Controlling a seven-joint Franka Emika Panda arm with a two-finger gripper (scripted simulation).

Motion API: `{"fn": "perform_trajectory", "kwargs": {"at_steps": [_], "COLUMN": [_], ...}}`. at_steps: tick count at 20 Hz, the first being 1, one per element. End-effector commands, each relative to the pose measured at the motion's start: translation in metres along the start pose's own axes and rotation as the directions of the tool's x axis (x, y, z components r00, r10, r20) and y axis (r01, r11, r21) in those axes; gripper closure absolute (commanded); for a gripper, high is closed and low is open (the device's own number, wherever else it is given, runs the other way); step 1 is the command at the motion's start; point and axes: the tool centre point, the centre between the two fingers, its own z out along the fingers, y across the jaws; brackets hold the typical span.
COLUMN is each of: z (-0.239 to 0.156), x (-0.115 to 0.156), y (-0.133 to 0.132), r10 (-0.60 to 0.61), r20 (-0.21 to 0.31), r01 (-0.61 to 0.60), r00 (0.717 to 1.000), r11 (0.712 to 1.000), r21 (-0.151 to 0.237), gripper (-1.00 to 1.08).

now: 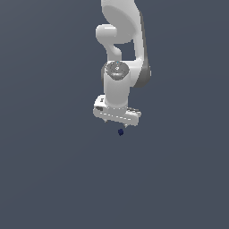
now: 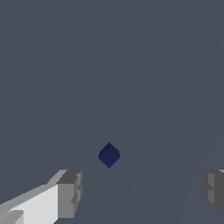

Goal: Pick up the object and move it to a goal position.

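Approach was the step in hand, by my reading, with the lift itself not yet begun. Working across the exterior view from its left: plain dark counter [image 1: 44, 179] and nothing else on that side, then at centre the white arm [image 1: 121, 40] dropped straight down, its wrist turned toward the camera, and the pincer [image 1: 117, 121] hung just above the object [image 1: 120, 132]. That object was a tiny navy blob, far narrower than the pincer's white body, sitting close under its underside and apart from it, a touch toward the exterior view's right of the middle. Whether it rested on the counter or sat a little clear of it, the flat shading did not let me say. Over to the exterior view's right, bare counter again. The wrist view settled the grip: one grey finger [image 2: 69, 194] and the other grey finger [image 2: 213, 186] stood wide apart with nothing between them, and the object [image 2: 109, 155], here showing blocky facets, lay ahead of the tips, nearer the first finger than the second. No goal marker showed in either picture. The next move, I judged, called for a small sideways correction to centre the blob between the fingers, a short descent around it, then a gentle close, since something that small could easily squirt out.
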Motion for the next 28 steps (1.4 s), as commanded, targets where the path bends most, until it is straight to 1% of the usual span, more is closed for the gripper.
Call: {"fn": "perform_trajectory", "kwargs": {"at_steps": [1,6,11,15,20,24,28], "z": [0.007,0.021,0.035,0.045,0.058,0.066,0.071], "x": [-0.002,-0.007,-0.011,-0.015,-0.02,-0.023,-0.026], "y": [-0.003,-0.009,-0.013,-0.017,-0.02,-0.022,-0.023], "r10": [0.067,0.199,0.329,0.428,0.542,0.61,0.657], "r20": [-0.001,-0.001,-0.001,-0.001,-0.002,-0.004,-0.005], "r01": [-0.067,-0.199,-0.328,-0.428,-0.542,-0.61,-0.657], "r00": [0.998,0.98,0.944,0.904,0.84,0.793,0.754], "r11": [0.998,0.98,0.944,0.904,0.84,0.792,0.754], "r21": [0.003,0.009,0.013,0.016,0.019,0.021,0.022], "gripper": [-0.92,-0.92,-0.92,-0.92,-0.92,-0.92,-0.92]}}
